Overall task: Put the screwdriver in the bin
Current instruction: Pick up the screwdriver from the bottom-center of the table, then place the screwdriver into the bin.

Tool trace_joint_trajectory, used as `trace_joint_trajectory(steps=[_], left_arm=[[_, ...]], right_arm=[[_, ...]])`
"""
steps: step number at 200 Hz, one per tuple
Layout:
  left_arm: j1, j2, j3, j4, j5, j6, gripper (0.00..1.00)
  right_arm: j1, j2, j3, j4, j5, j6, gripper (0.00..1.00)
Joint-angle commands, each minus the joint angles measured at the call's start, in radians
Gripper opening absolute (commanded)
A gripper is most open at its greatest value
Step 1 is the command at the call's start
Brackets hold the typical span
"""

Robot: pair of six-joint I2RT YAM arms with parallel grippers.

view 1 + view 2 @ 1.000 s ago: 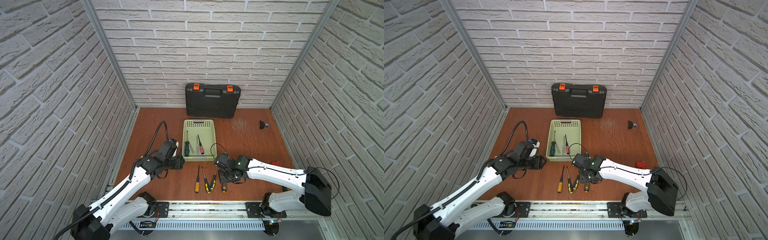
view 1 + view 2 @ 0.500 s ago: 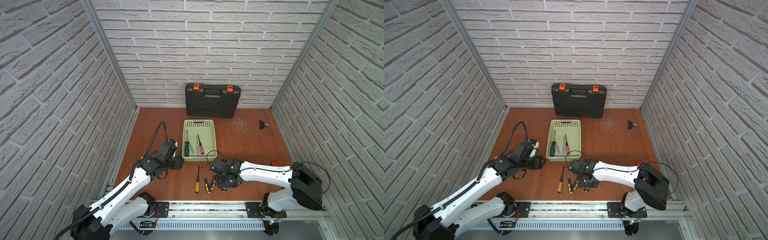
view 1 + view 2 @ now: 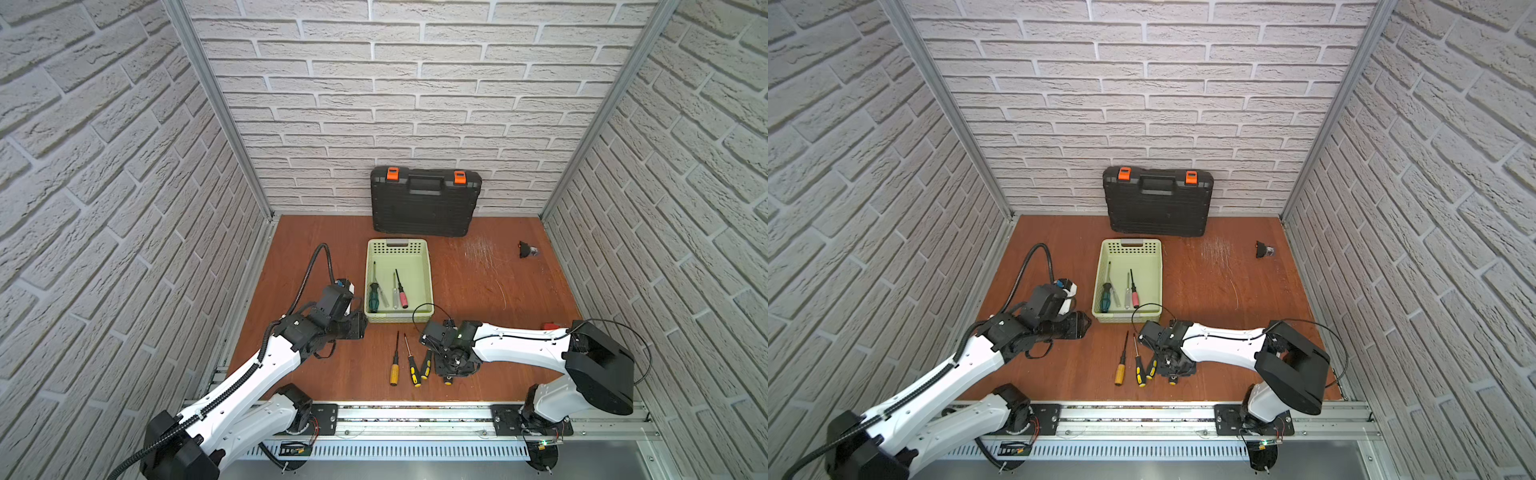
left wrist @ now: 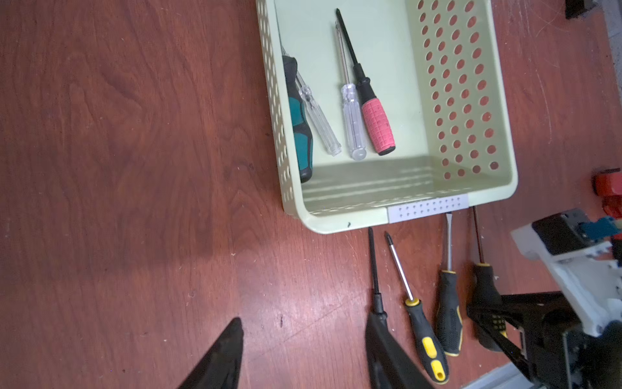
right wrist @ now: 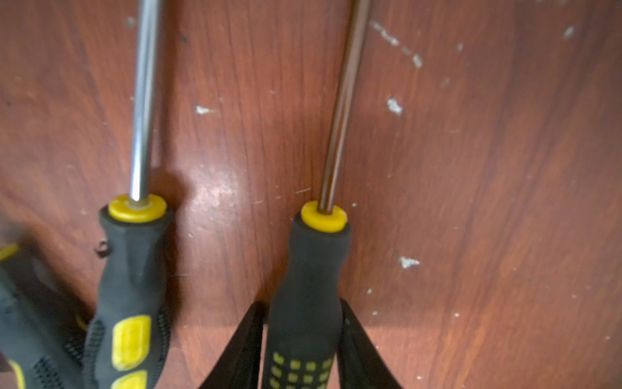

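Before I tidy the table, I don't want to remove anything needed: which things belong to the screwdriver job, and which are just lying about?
Job: bin; screwdriver in the right gripper; three loose screwdrivers, likely next; four screwdrivers already in it.
Lying about: toolcase; small black part; red item.

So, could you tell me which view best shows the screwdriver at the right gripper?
Right wrist view: the screwdriver fills the frame, handle between the right gripper's fingers. The left wrist view shows it smaller, partly hidden; both top views show only its end.
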Motion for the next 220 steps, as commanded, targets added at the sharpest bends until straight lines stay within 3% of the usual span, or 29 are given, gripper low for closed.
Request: trace_joint_trajectory(steps=[1,48,98,124,151,170,183,220], left_arm=[[-0.003,-0.009,0.01,0.004,-0.004,-0.003,0.58],[-0.003,-0.004,0.027,-0.009,-0.009,0.013,0.58],[0.0,0.004,0.054,-0.024,-0.031,0.017,0.58],[0.001,0.001,0.058,-0.028,-0.054,0.018,0.58],[0.007,0.007,0.072,-0.03,-0.067,0.01,0.58],[0.007,0.008,0.094,-0.05,-0.074,0.008,0.58],[0.006,0.005,0.103,-0.074,-0.083,0.01,0.58],[0.007,-0.028,0.103,-0.124,-0.114,-0.005,0.58]], right_arm=[[-0.002,0.01,-0.028,0.034,0.004,0.009,0.31],[-0.004,-0.047,-0.064,0.019,0.031,0.035,0.07],[-0.019,-0.287,0.109,-0.254,0.227,-0.049,0.06],[-0.079,-0.353,0.271,-0.265,0.234,-0.176,0.06],[-0.176,-0.258,0.454,-0.199,0.138,-0.308,0.06],[-0.221,-0.135,0.567,-0.118,0.01,-0.424,0.05],[-0.231,-0.042,0.662,-0.141,-0.006,-0.494,0.06],[-0.258,0.157,0.757,-0.003,-0.196,-0.554,0.06]])
